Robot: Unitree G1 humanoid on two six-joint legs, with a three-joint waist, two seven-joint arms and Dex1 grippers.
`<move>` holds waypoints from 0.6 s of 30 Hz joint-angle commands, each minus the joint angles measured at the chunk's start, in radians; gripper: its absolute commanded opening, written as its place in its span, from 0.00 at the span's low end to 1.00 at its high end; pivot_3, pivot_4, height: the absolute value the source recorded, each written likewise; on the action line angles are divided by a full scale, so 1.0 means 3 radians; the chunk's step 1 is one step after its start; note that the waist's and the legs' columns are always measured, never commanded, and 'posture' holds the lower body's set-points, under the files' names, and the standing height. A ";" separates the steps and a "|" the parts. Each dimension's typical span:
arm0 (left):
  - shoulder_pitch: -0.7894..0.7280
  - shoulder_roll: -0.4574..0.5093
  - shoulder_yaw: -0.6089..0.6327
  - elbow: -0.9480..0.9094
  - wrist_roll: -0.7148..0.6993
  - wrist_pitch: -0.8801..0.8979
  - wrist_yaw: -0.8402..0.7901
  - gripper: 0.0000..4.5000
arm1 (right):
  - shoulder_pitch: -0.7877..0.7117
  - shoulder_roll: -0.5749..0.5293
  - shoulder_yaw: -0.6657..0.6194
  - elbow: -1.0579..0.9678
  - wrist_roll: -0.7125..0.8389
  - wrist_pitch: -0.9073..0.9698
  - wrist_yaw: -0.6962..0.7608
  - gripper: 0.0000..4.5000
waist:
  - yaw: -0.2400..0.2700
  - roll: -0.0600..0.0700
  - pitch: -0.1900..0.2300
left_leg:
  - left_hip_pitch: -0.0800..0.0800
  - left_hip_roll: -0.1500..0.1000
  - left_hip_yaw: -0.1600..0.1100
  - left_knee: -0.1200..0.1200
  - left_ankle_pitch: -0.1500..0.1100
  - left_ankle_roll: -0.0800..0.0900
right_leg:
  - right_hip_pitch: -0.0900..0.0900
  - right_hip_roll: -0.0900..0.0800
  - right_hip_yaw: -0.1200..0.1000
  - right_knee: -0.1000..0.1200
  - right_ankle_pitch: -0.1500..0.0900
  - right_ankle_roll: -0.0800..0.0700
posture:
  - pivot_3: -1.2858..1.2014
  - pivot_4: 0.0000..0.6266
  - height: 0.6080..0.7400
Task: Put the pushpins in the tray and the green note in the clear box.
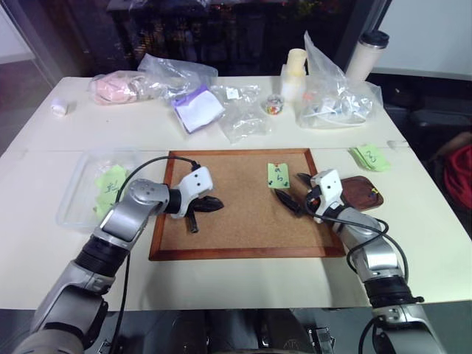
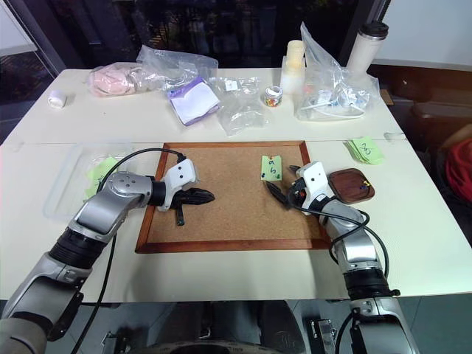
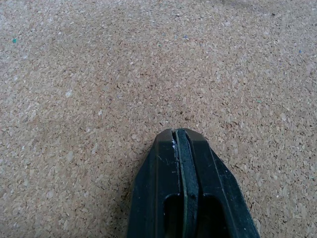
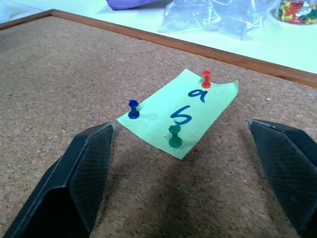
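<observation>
Green note (image 4: 181,115): lies on the corkboard (image 1: 243,221), pinned by three pushpins – red (image 4: 206,78), blue (image 4: 133,109), green (image 4: 174,136).
Writing: "a" over "5", I think; the stack (image 1: 371,155) on the worktop (image 1: 243,284) reads "3".
My right fingers (image 4: 181,173): spread wide, just short of the note.
My left fingers (image 3: 184,163): pressed together, empty, over bare cork.
Tray (image 1: 363,193): beside my right wrist.
Clear box (image 1: 74,198): off the board's left edge.
Risk: closing on paper rather than a pin head – the note tears or creases.
</observation>
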State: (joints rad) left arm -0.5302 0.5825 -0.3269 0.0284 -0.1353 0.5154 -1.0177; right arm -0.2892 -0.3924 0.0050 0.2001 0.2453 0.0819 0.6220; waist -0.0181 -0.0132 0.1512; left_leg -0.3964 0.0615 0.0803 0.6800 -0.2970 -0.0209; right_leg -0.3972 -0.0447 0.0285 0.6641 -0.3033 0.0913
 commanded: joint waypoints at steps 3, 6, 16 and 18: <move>0.0196 0.0044 -0.0168 0.0054 0.0087 0.0172 -0.0048 0.00 | -0.0069 0.0050 0.0022 0.0004 -0.0018 -0.0009 0.0093 0.36 | 0.0000 0.0000 0.0000 | 0.0002 0.0000 -0.0001 -0.0002 0.0000 0.0000 | 0.0001 0.0000 0.0001 0.0000 0.0000 0.0000 | 0.52 0.24 0.95; 0.0222 0.0059 -0.0155 0.0030 0.0082 0.0182 -0.0037 0.00 | -0.0038 0.0048 0.0026 -0.0009 -0.0031 0.0009 0.0113 0.01 | 0.0000 0.0000 0.0000 | 0.0004 0.0000 0.0000 -0.0002 0.0000 0.0000 | 0.0003 0.0000 0.0001 0.0000 0.0000 0.0000 | 0.52 0.24 0.95; 0.0262 0.0122 -0.0132 -0.0022 0.0091 0.0173 -0.0054 0.00 | 0.0075 0.0056 0.0022 -0.0162 -0.0072 0.0086 0.0060 0.00 | -0.0008 0.0002 -0.0002 | 0.0015 0.0002 0.0001 -0.0008 0.0000 0.0000 | 0.0009 0.0001 0.0005 -0.0001 -0.0001 -0.0003 | 0.52 0.24 0.95; 0.0212 0.0114 -0.0153 0.0015 0.0112 0.0148 -0.0066 0.00 | 0.0024 0.0057 -0.0011 -0.0141 -0.0082 0.0083 0.0020 0.00 | -0.0008 0.0002 -0.0002 | 0.0016 0.0002 0.0001 -0.0008 0.0000 0.0000 | 0.0009 0.0001 0.0005 -0.0001 -0.0002 -0.0003 | 0.52 0.24 0.95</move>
State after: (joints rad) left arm -0.5040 0.5979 -0.3190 -0.0112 -0.1343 0.5242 -1.0105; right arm -0.2783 -0.3760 0.0096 0.1741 0.2269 0.1020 0.6344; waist -0.0204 -0.0126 0.1507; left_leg -0.3917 0.0621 0.0806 0.6777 -0.2971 -0.0208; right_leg -0.3946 -0.0443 0.0299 0.6637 -0.3037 0.0905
